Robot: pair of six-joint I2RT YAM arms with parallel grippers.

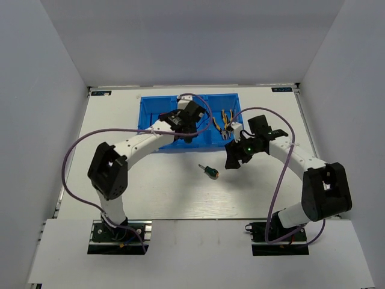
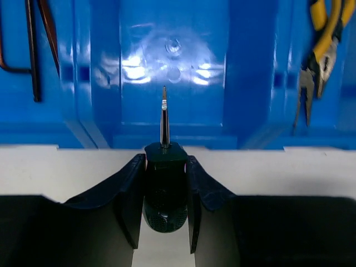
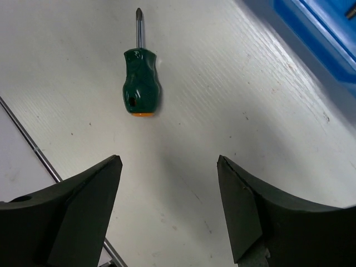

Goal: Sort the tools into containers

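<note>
The blue bin tray (image 1: 143,120) lies at the back middle of the table. My left gripper (image 1: 187,133) hangs at its front wall, shut on a stubby screwdriver (image 2: 165,189). The screwdriver's shaft (image 2: 164,117) points out over the middle compartment (image 2: 172,67). In the left compartment lie thin dark hex keys (image 2: 33,55). The right compartment holds yellow-handled pliers (image 2: 320,39) (image 1: 225,120). A second green-handled screwdriver (image 1: 210,172) (image 3: 139,89) lies on the table in front of the tray. My right gripper (image 1: 231,161) (image 3: 168,161) stands open just right of it, with nothing between its fingers.
Purple cables (image 1: 72,156) loop from both arms over the table's sides. The tray's front right corner (image 3: 322,28) is close to my right gripper. White side walls border the table.
</note>
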